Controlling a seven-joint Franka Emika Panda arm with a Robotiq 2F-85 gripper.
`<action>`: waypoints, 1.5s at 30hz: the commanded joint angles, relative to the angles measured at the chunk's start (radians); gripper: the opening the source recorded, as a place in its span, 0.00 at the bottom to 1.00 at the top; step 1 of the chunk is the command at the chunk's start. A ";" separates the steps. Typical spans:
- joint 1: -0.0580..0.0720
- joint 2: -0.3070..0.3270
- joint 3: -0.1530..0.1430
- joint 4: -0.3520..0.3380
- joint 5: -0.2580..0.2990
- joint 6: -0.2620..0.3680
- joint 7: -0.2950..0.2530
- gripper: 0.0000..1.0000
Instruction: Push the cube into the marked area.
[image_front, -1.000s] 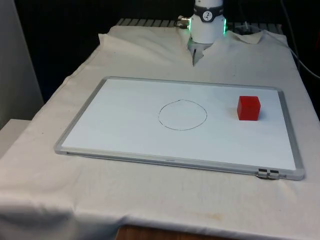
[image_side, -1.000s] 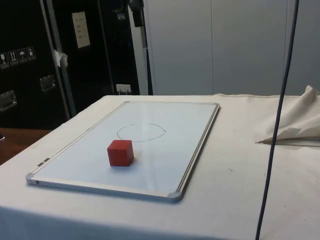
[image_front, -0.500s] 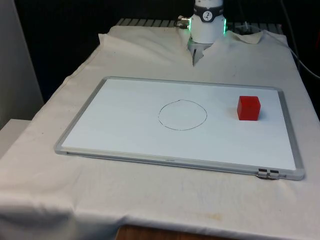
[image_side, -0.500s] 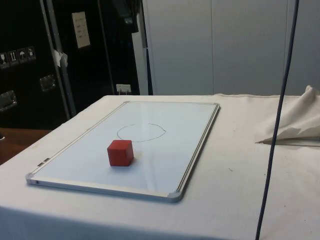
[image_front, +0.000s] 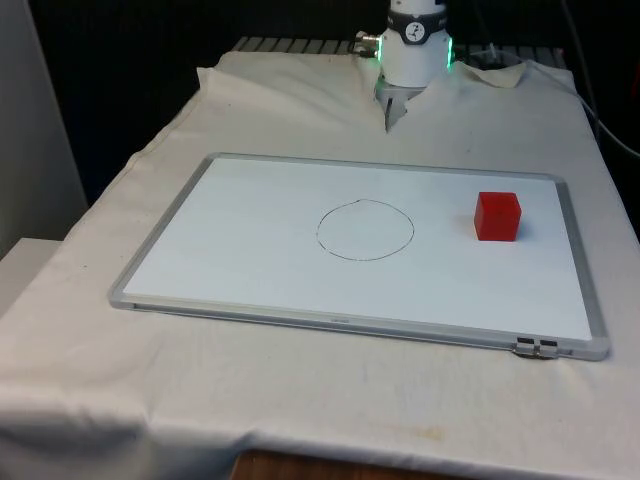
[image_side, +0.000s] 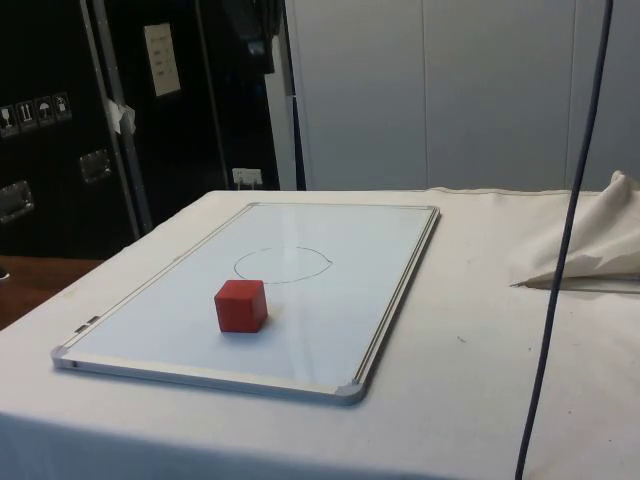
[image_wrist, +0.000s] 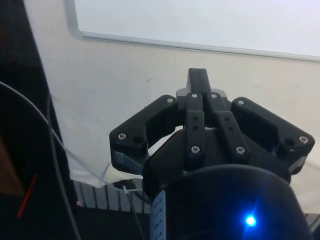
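Note:
A red cube (image_front: 497, 215) sits on the whiteboard (image_front: 250, 230) near its edge at the front view's right. It lies well apart from the drawn circle (image_front: 365, 229) at the board's middle. From the side, the cube (image_side: 240, 305) is nearer than the circle (image_side: 283, 264) on the board (image_side: 370, 250). My gripper (image_wrist: 198, 75) hangs high over the white cloth, just off the whiteboard's (image_wrist: 200, 20) framed edge. Its black fingers (image_wrist: 193, 82) are pressed together with nothing between them. It is far from the cube.
A fold of crumpled cloth (image_side: 590, 250) lies beside the board. A dark cable (image_side: 562, 250) hangs down in front of the side view. A metal clip (image_front: 537, 347) sits on the board's near frame. The robot's base (image_front: 415, 50) stands at the far end.
Cube and board have not moved. The hanging cable in the side view has swung slightly to the right.

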 joint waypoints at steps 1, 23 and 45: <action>0.003 -0.010 0.004 -0.014 0.014 0.019 0.000 0.00; 0.008 -0.022 0.124 -0.119 0.075 0.204 0.053 0.00; 0.008 0.053 0.247 -0.213 0.073 0.381 0.128 0.00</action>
